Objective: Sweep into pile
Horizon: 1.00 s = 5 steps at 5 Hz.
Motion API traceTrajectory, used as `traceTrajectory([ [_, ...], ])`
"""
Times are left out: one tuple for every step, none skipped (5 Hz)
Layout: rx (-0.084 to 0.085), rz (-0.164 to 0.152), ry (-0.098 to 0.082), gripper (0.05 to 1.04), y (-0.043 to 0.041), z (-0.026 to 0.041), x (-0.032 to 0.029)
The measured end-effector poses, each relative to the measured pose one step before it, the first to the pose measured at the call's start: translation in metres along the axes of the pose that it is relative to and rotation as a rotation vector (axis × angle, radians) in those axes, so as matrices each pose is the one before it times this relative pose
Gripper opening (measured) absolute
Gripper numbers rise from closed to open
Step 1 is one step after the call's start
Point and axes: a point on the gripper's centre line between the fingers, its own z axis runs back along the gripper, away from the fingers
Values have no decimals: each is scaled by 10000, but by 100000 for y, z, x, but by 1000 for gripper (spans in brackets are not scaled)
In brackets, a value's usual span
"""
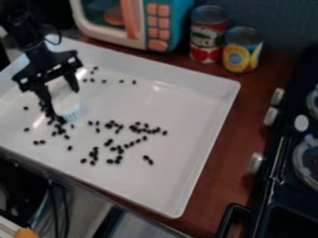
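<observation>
My gripper [61, 101] hangs over the left part of the white tray [202, 100], with a pale brush [70, 112] between its fingers. The brush's light bluish bristles point down close to the tray floor; its upper part blends with the white behind it. Small black pieces lie scattered in the tray. One loose cluster [116, 148] spreads across the middle, several pieces [61, 130] lie just below the gripper, and a thin row [122, 81] sits toward the back wall. A pair [148, 160] lies apart at the cluster's lower right.
A toy microwave [140, 21] stands behind the tray, with a red-and-green can [208, 37] and a yellow can [242, 50] to its right. The black toy stove [288, 172] with silver knobs is along the right side. Raised walls surround the tray on the brown table [227, 153].
</observation>
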Motion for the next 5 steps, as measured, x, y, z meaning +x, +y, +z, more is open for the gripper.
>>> traceTrajectory([
  [-327, 35, 697, 708, 425, 469, -1409],
  [-632, 215, 1324, 708, -1033, 633, -2220],
  [-775, -11, 703, 708, -2421, 1274, -1422],
  [-566, -191, 152, 708, -2578, 1012, -1071],
  [-294, -467, 249, 708, -2550, -424, -2153],
])
